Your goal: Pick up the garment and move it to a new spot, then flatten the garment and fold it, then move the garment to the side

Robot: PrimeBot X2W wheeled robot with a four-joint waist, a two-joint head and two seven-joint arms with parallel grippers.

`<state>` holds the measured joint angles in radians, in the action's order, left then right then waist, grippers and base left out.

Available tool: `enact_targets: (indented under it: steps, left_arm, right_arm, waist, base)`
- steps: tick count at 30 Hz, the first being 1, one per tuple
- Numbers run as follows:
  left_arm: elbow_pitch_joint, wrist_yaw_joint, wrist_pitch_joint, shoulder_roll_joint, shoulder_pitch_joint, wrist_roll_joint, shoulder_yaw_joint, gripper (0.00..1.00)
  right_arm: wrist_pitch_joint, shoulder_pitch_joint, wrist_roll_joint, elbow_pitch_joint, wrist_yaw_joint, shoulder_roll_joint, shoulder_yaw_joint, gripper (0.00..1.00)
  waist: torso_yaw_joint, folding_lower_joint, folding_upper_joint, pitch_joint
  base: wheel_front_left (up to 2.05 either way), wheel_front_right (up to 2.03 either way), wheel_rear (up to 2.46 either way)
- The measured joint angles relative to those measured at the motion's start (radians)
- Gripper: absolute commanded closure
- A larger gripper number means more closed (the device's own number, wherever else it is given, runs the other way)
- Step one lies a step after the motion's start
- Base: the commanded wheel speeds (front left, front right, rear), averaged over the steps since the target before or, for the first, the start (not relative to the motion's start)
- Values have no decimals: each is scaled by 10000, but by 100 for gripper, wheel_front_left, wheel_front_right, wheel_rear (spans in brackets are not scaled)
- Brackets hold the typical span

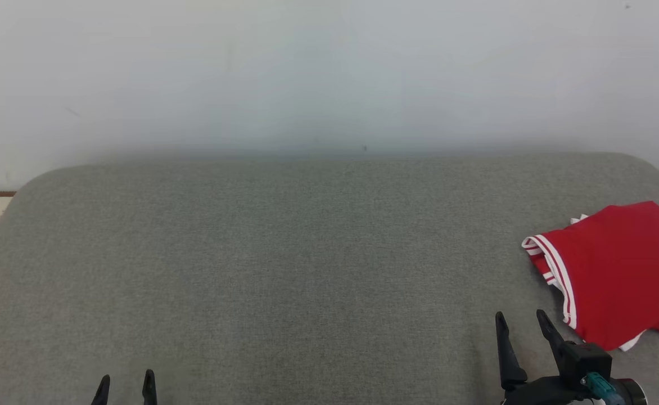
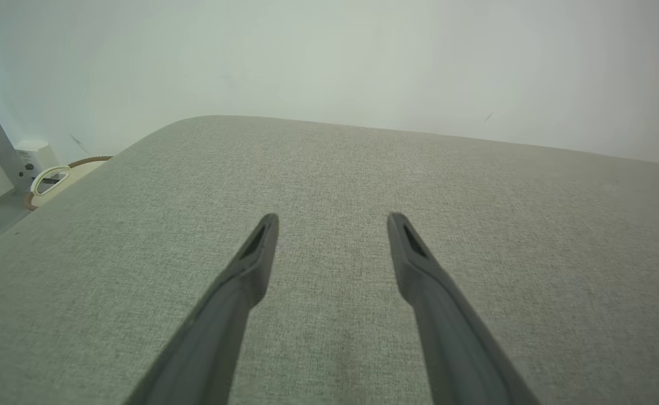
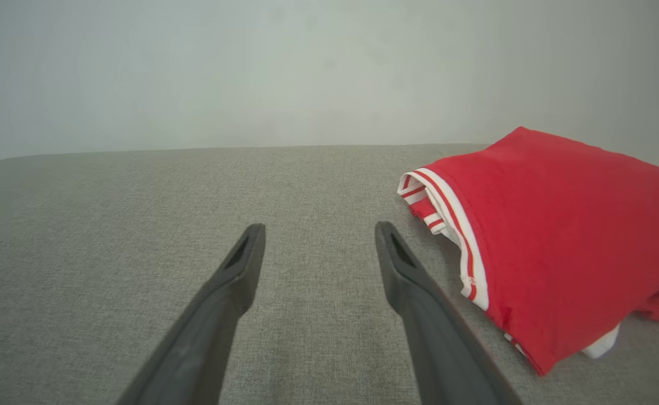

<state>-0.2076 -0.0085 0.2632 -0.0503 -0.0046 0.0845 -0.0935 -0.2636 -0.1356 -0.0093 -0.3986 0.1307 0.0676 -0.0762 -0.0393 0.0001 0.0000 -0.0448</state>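
Fingers on both arms stand apart with nothing between them: the left fingers [image 1: 149,389] low at the near left of the grey pad [image 1: 284,253], the right fingers [image 1: 508,351] at the near right, over bare cloth. The garment [image 1: 616,270] lies on the pad's right side, just right of the right fingers and a little beyond them, not touching them; its far end runs off the head view's edge. It is red knit with a white, red-striped band along the edge that faces the fingers, and a bit of white peeks out underneath at the near corner. It sits in a low, doubled-over heap, not spread flat, so several layers are stacked. I judge it light, limp and not fragile. It should sag and unfold once lifted, and it will drag on the pad's rough weave, not slide. A pinch on the top layer alone would likely peel that layer off the rest. The striped band looks like the firmest, thickest place to take hold, and it is the nearest to the right fingers. No brand, label or writing can be read; a tiny mark on the band in the right wrist view is too small to make out.
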Motion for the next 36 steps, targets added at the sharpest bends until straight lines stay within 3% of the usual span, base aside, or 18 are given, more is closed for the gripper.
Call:
enact_targets:
  steps: [16,17,24,36]
  left_arm:
    - [27,-259,2,-2,5,290,10,0]
    - [-8,-255,0,6,12,299,15,100]
    - [-610,-253,-173,119,231,433,44,100]
    - [-679,-389,-732,132,161,2719,4,100]
  right_arm:
    - [0,20,343,431,0,249,-600,0]
    - [0,39,345,403,0,244,-602,100]
    - [136,559,499,-190,0,190,-571,100]
    - [709,577,2955,-27,0,140,-180,100]
  waist:
    - [199,0,0,-29]
    - [196,0,0,-29]
    - [197,0,0,-23]
    - [216,0,1,26]
  base:
    - [0,0,0]
    - [0,0,0]
    - [0,0,0]
    - [0,0,0]
